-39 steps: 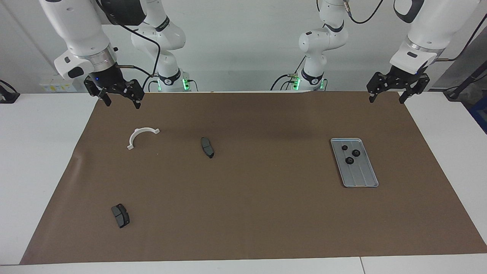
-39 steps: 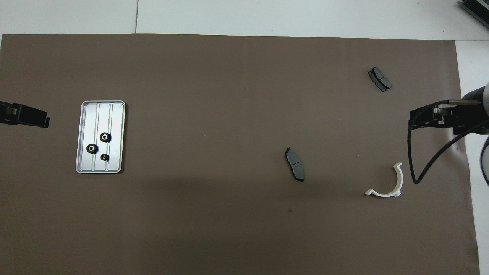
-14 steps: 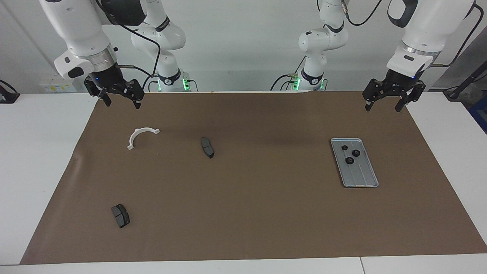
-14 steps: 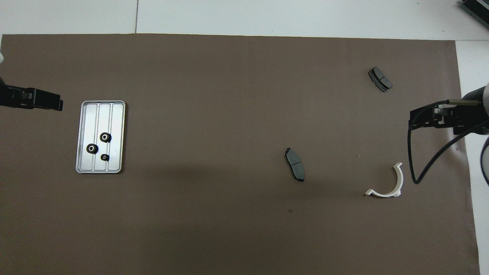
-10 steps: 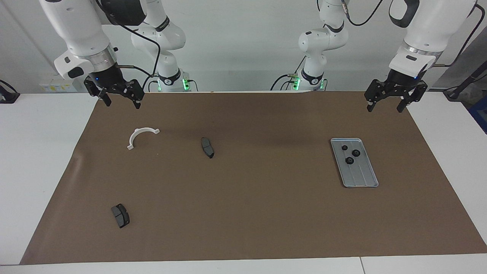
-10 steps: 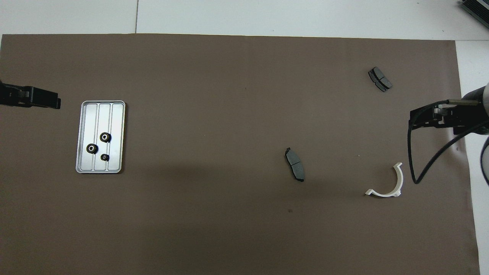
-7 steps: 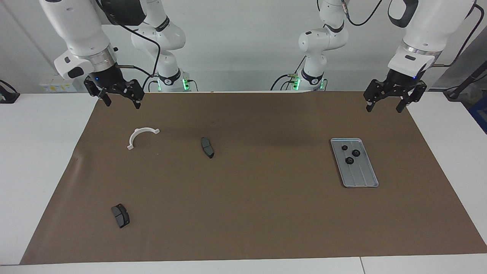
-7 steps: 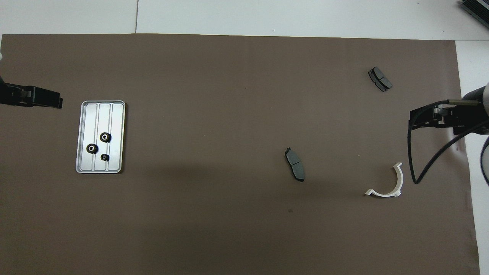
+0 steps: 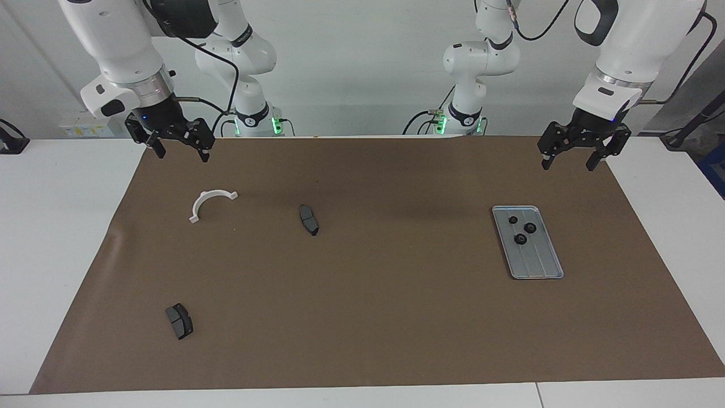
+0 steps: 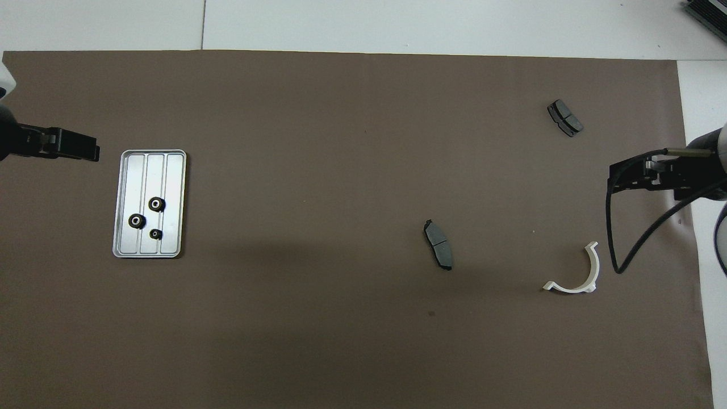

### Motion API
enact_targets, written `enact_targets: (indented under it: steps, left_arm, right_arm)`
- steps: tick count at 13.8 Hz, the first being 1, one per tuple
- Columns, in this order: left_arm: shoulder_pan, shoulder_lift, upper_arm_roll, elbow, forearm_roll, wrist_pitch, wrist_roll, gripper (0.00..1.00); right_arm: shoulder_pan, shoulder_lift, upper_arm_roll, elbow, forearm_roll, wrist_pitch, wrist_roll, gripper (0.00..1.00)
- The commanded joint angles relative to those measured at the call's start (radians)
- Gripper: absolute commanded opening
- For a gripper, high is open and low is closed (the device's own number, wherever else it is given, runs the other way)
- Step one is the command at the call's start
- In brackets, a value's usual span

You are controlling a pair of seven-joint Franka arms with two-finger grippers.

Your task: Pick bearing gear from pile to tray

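Note:
The silver ribbed tray [image 9: 539, 264] lies on the brown mat toward the left arm's end and also shows in the overhead view [image 10: 149, 170]. Three black gears [image 9: 520, 239] [image 10: 157, 204] sit in the part of it nearer the robots. Of the pile, two dark brake pads [image 9: 308, 219] [image 9: 179, 321] and a white half-ring bracket [image 9: 210, 203] lie scattered toward the right arm's end; I see no gear among them. My left gripper [image 9: 567, 164] hangs open and empty above the mat, apart from the tray. My right gripper [image 9: 181, 154] waits open and empty above the mat's corner by the bracket.
The brown mat [image 9: 396, 317] covers most of the white table [image 9: 56, 226]. A black cable [image 10: 616, 238] hangs from the right arm's wrist near the bracket [image 10: 576, 272]. The pads also show in the overhead view [image 10: 438, 244] [image 10: 564, 117].
My left gripper has drifted slightly over the mat toward the table's middle, still open and empty. The right arm, the tray, the gears and the scattered parts have not moved.

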Motion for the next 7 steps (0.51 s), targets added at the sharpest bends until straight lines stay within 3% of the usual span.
enact_targets:
  steps: [1, 7]
  left_arm:
    - [-0.071, 0.007, 0.061, 0.016, -0.014, 0.003, -0.011, 1.0]
    - [-0.051, -0.007, 0.062, 0.015, -0.014, 0.002, -0.009, 1.0]
  right_arm:
    - [-0.012, 0.003, 0.006, 0.007, 0.023, -0.013, -0.028, 1.0]
    - [-0.007, 0.003, 0.009, 0.006, 0.022, -0.008, -0.028, 1.0]
